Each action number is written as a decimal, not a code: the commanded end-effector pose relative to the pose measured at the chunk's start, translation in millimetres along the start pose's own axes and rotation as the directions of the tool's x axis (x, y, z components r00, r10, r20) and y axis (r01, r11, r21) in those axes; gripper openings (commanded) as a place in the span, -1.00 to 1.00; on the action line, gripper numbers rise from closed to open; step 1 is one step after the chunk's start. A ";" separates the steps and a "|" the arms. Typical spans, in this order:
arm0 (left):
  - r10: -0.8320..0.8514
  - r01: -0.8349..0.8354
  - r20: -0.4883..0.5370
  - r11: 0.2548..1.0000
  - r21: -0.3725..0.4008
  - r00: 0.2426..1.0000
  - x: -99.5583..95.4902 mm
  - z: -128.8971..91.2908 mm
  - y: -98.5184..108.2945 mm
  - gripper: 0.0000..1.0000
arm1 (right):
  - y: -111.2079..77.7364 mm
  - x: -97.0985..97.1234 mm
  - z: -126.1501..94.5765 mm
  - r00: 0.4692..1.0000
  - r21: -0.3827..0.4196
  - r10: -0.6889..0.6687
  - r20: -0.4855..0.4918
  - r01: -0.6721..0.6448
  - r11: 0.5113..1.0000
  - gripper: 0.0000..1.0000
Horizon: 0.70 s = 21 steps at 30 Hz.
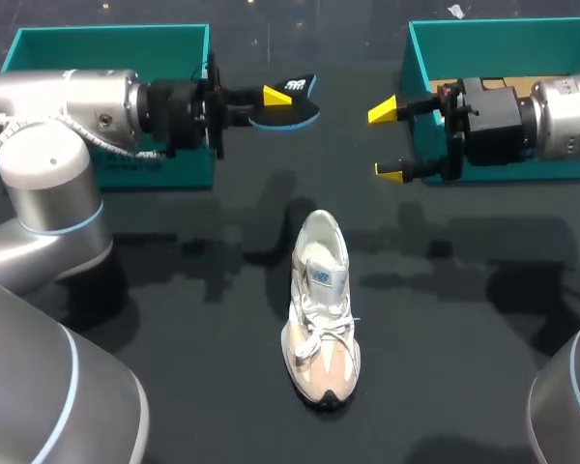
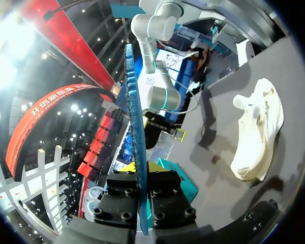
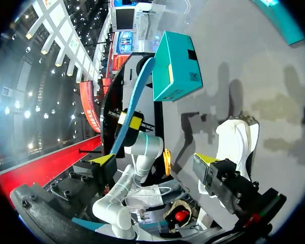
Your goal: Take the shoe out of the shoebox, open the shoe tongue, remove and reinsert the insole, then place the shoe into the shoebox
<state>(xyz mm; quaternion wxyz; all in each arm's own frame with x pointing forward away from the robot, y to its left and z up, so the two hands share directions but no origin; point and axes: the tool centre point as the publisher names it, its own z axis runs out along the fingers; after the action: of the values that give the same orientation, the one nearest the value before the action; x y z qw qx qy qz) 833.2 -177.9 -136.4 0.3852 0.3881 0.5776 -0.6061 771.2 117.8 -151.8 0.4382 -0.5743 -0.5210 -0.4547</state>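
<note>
A white and beige sneaker (image 1: 321, 309) stands on the black table, toe toward the front edge; it also shows in the left wrist view (image 2: 256, 129) and the right wrist view (image 3: 234, 147). My left gripper (image 1: 271, 97) is shut on the blue and black insole (image 1: 292, 104), held in the air above the back of the table. The insole (image 2: 134, 117) lies flat between its fingers. My right gripper (image 1: 387, 142) hangs open and empty, facing the insole (image 3: 134, 101) from the right, apart from it.
One teal box (image 1: 106, 43) stands at the back left behind my left arm, and another teal box (image 1: 503, 39) at the back right behind my right arm. The left one appears in the right wrist view (image 3: 175, 66).
</note>
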 end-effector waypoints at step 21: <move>0.484 -0.493 -0.115 0.868 -0.059 0.867 -12.4 14.3 -9.0 -1.00 | 0.1 0.0 0.9 1.000 0.000 0.001 0.002 -0.001 1.000 1.00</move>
<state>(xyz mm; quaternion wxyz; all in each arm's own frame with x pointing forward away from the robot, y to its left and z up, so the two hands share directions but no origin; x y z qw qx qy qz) 831.8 -184.8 -121.7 0.5042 0.5275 0.5013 -0.4650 771.3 117.6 -151.8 0.4382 -0.5742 -0.5210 -0.4547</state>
